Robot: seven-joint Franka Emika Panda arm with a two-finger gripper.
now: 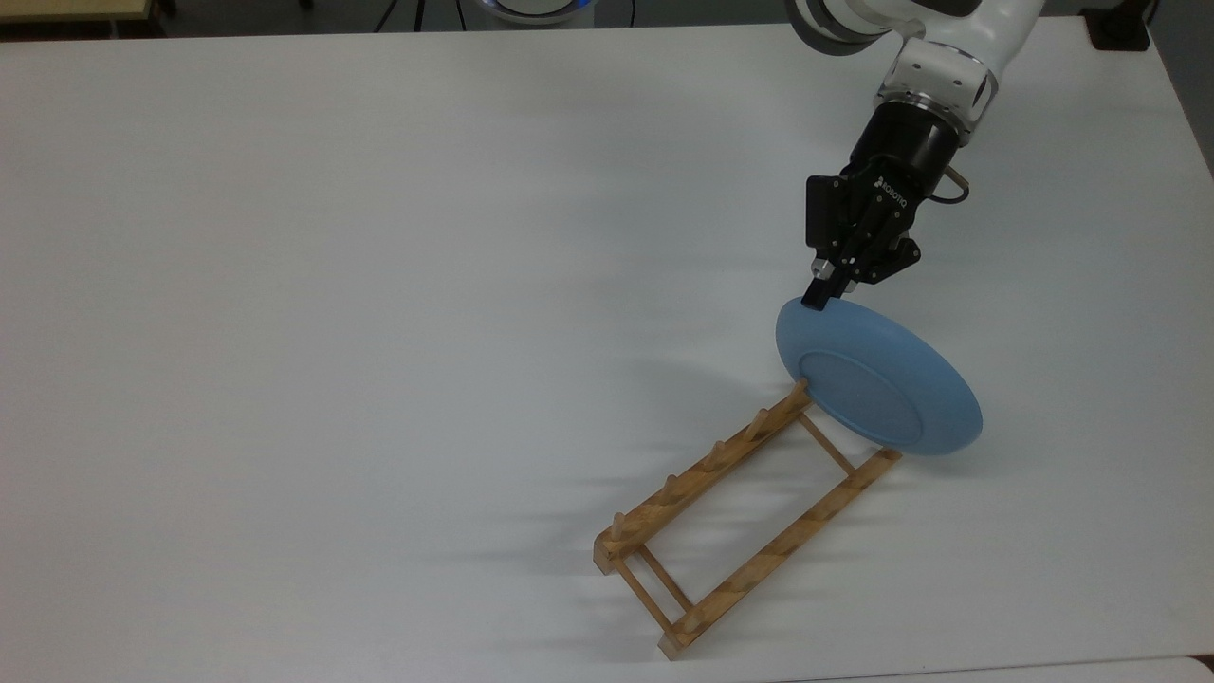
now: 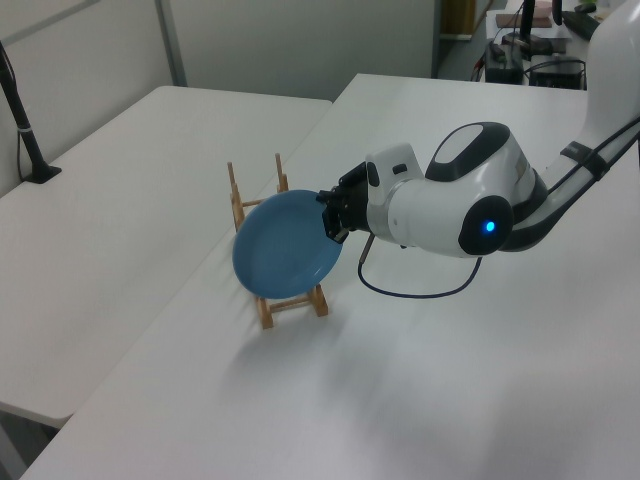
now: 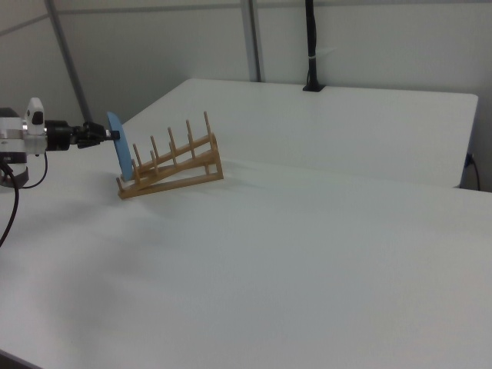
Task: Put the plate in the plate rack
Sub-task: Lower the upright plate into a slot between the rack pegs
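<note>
The light-blue plate (image 1: 877, 379) stands almost on edge, its foot ring facing the top view's lower left. It hangs at the end of the wooden plate rack (image 1: 740, 517) nearest the arm, over the first pegs. My black gripper (image 1: 821, 292) is shut on the plate's upper rim. In the left view the plate (image 2: 284, 256) covers the near end of the rack (image 2: 268, 300), with the gripper (image 2: 331, 213) at its right rim. The right view shows the plate (image 3: 119, 152) edge-on at the low end of the rack (image 3: 173, 165), the gripper (image 3: 108, 134) holding its top.
The white table (image 1: 379, 285) spreads wide to the top view's left of the rack. Its front edge (image 1: 948, 672) runs just below the rack's far end. A second white table (image 2: 100, 200) stands beside it, with a black post (image 2: 25, 130) on it.
</note>
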